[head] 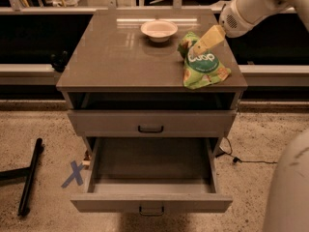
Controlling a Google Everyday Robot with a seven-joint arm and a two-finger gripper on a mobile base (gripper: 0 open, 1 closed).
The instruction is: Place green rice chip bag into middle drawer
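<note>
The green rice chip bag (203, 64) lies on the right side of the cabinet top, crinkled, with its round dark logo facing up. My gripper (199, 48) comes in from the upper right on a white arm, and its tan fingers hover open above the upper part of the bag. The middle drawer (152, 203) is pulled out wide below and its grey-brown inside is bare. The handled drawer front (150, 123) above it is shut.
A white bowl (159, 30) stands at the back centre of the cabinet top (116, 57). A blue X of tape (73, 173) and a black bar (30, 177) lie on the floor at left. A cable (241, 159) runs at right. Part of my white body fills the lower right corner.
</note>
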